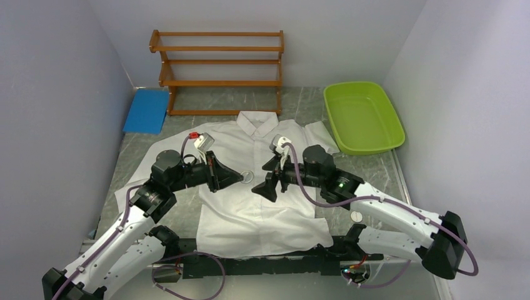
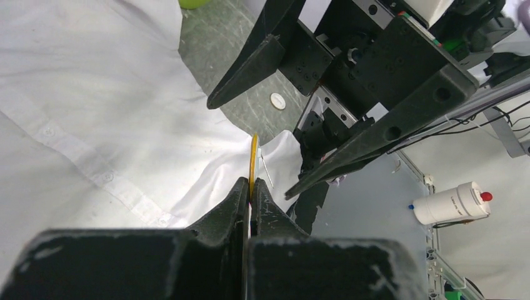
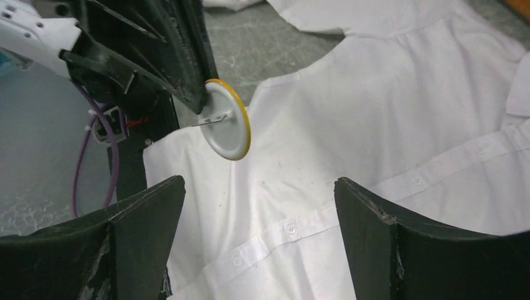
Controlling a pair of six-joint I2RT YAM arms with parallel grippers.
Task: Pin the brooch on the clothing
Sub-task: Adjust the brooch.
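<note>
Two fingers of my left gripper (image 2: pixel 251 187) are pressed together on the rim of the brooch (image 3: pixel 226 128), a round white disc with a yellow edge (from my left wrist I get it edge-on only, a thin yellow line). Its wire pin (image 3: pixel 212 120) shows on the white side that faces my right wrist; the other face is hidden in every view. I cannot tell whether the pin's point touches cloth.

My right gripper (image 3: pixel 259 209) stands spread wide just beside the brooch, holding nothing. Below both lies the shirt (image 1: pixel 262 219), flat and front-up on the table (image 1: pixel 300 106), collar toward the far wall. My arms cover parts of its chest, and the sleeve on my left side is partly hidden by my left arm. A green tub (image 1: pixel 362 119) sits near the far right corner, just beside the other sleeve.
</note>
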